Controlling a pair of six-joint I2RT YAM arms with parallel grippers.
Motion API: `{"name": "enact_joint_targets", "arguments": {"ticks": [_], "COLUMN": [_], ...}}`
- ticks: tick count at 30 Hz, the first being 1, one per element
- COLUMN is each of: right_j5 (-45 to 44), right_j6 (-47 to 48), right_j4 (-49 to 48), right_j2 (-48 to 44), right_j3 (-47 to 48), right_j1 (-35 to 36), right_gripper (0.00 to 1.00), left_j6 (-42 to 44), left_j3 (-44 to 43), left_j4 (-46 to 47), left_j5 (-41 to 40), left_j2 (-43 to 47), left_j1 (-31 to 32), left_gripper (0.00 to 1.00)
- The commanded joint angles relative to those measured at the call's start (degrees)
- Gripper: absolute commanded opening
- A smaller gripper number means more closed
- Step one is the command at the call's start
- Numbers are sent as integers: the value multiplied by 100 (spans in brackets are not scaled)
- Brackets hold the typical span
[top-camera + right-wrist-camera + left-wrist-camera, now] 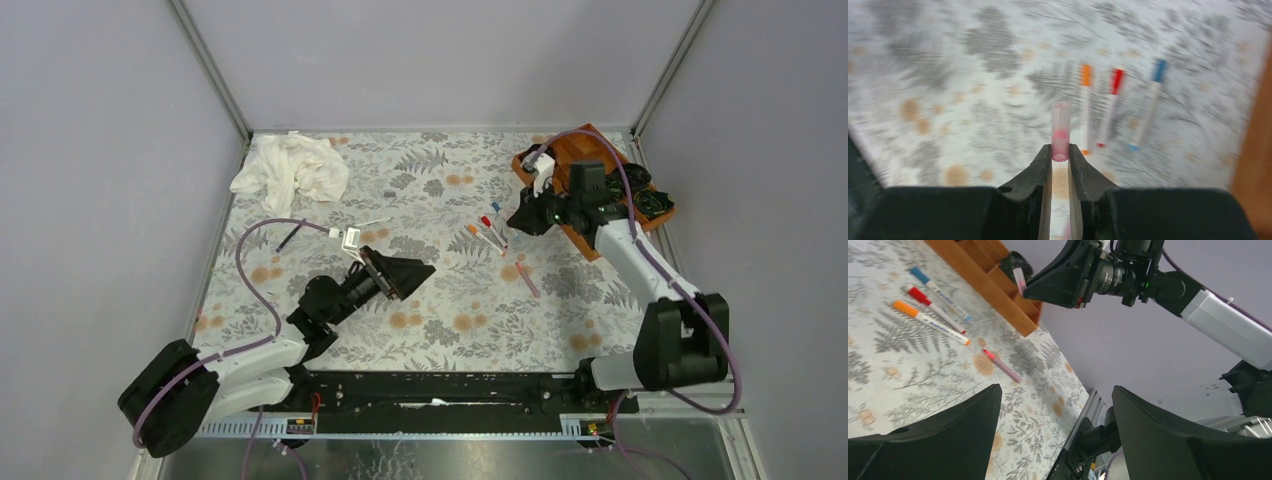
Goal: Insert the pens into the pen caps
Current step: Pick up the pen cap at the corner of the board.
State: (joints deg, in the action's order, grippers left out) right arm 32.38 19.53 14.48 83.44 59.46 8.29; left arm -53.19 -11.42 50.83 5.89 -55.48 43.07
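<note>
Pink cap (1060,131) is pinched by its base in the right hand (1060,151), far end free, probably to be handed to the left hand; left hand (1057,389) spread, empty.

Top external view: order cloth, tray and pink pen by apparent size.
The tray looks larger than the cloth, though the right arm covers part of the tray.
The pink pen is far smallest.

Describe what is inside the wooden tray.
Black objects sit in compartments of the wooden tray. The right arm reaches across its middle, so whatever else lies there is covered.
</note>
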Motion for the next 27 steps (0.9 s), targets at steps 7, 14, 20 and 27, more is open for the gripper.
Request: {"name": "enact_joint_targets", "arguments": {"ticks": [7, 14, 20, 27], "right_j5": [3807, 4161, 4258, 4303], "right_j6": [-1698, -1908, -2180, -2367], "right_j4": [-1179, -1104, -1301, -1405], "right_j2": [-1313, -1438, -1505, -1479], "right_j3": [-1127, -1119, -1217, -1222], "right_j1": [76, 374, 462, 493], "right_gripper": [11, 12, 12, 12], "left_j6": [-122, 46, -193, -283], "left_j3": [-109, -810, -1333, -1624], "left_j4": [3258, 3579, 3624, 3238], "left_j5": [315, -206, -382, -533], "left_j2": [-1498, -2445, -3114, -3317], "left_j1": [163, 555, 612, 763], "left_gripper": [92, 91, 80, 73]}}
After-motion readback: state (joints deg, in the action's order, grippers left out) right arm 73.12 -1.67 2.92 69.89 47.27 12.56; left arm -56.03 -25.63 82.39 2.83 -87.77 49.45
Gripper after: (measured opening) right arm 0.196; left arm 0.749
